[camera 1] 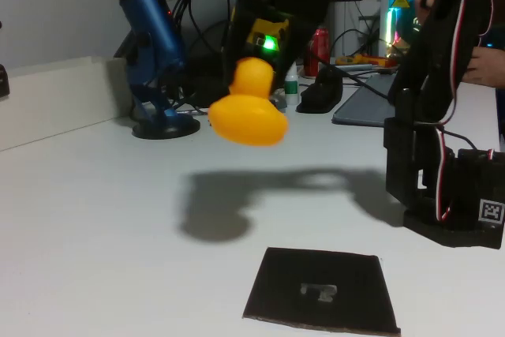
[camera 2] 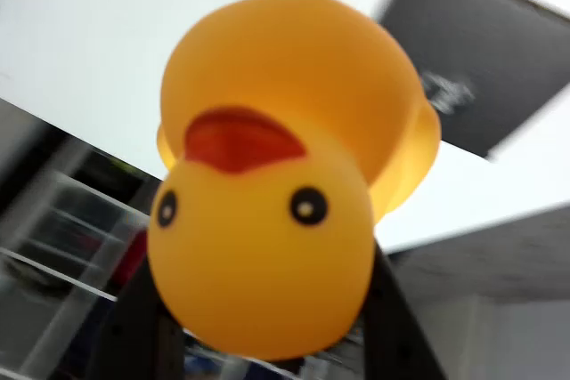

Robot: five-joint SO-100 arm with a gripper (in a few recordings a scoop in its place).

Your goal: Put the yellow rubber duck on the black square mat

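Note:
The yellow rubber duck (camera 1: 248,110) hangs in the air well above the white table, tilted, with my gripper (camera 1: 260,65) shut on its head. In the wrist view the duck (camera 2: 276,220) looms close, face toward the camera, orange beak up, and black fingers (camera 2: 392,327) press its head from both sides. The black square mat (camera 1: 322,289) lies flat at the table's front edge, below and to the right of the duck, with a pale grey mark at its centre. The mat (camera 2: 485,68) sits at the upper right of the wrist view, behind the duck.
My arm's black base (camera 1: 446,187) stands at the right. A blue microphone on a round stand (camera 1: 158,61) is at the back left. Cables, a red can (camera 1: 319,49) and a dark pad (camera 1: 367,104) crowd the back. A low white wall (camera 1: 55,100) borders the left.

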